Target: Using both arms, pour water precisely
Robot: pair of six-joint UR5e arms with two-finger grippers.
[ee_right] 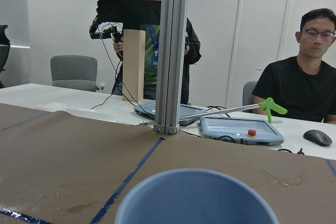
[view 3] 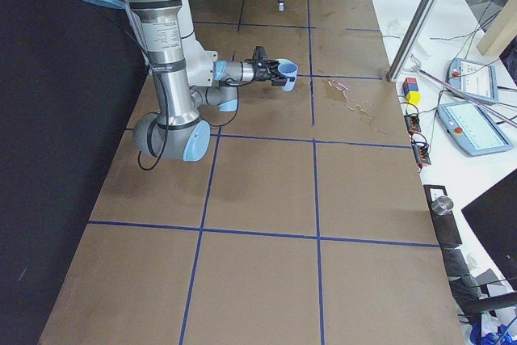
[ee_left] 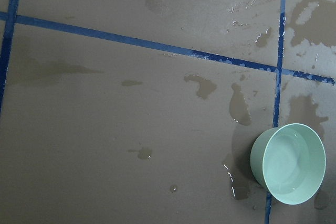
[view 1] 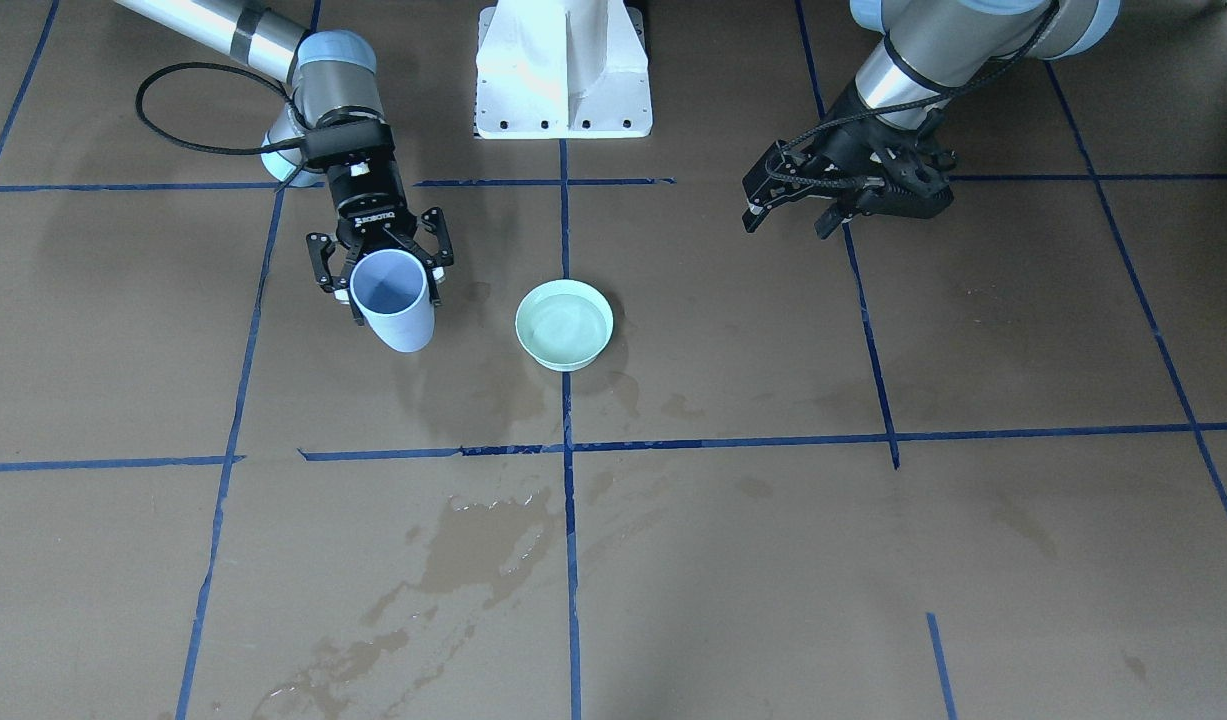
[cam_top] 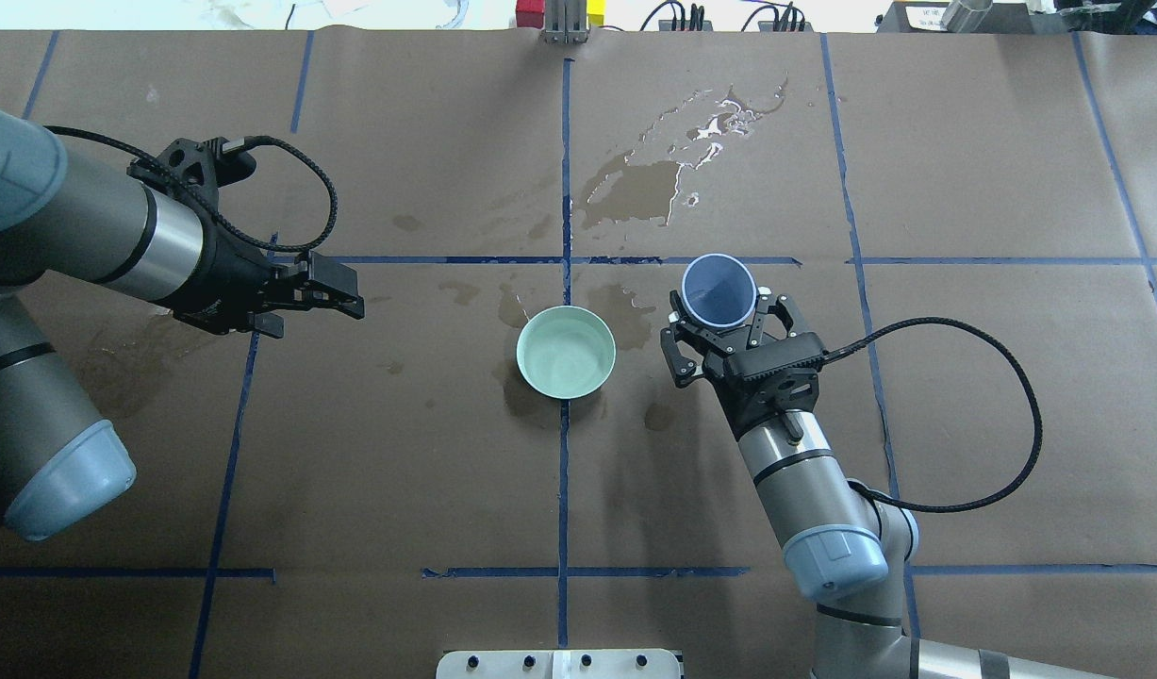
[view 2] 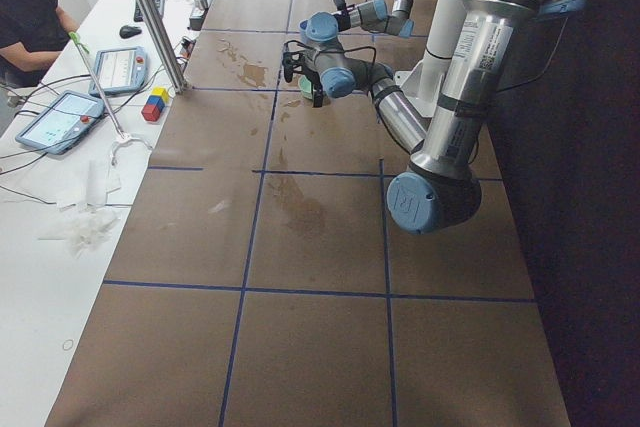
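Observation:
A mint-green bowl (view 1: 564, 324) stands on the brown paper near the table's middle, with clear water (view 1: 563, 328) in its bottom; it also shows in the overhead view (cam_top: 566, 352) and the left wrist view (ee_left: 287, 163). My right gripper (cam_top: 719, 304) is shut on a pale blue cup (cam_top: 718, 289), held roughly upright just beside the bowl and apart from it. The cup (view 1: 393, 298) shows no water that I can make out. Its rim (ee_right: 197, 198) fills the bottom of the right wrist view. My left gripper (view 1: 785, 222) is open and empty, above the table well off to the bowl's other side.
Dark wet stains (cam_top: 635, 306) lie around the bowl and in a large patch at the far side (cam_top: 644, 189). Blue tape lines (cam_top: 566, 141) grid the paper. The white pedestal (view 1: 563, 70) stands at the robot's edge. Operators and tablets (ee_right: 239, 129) are beyond the far edge.

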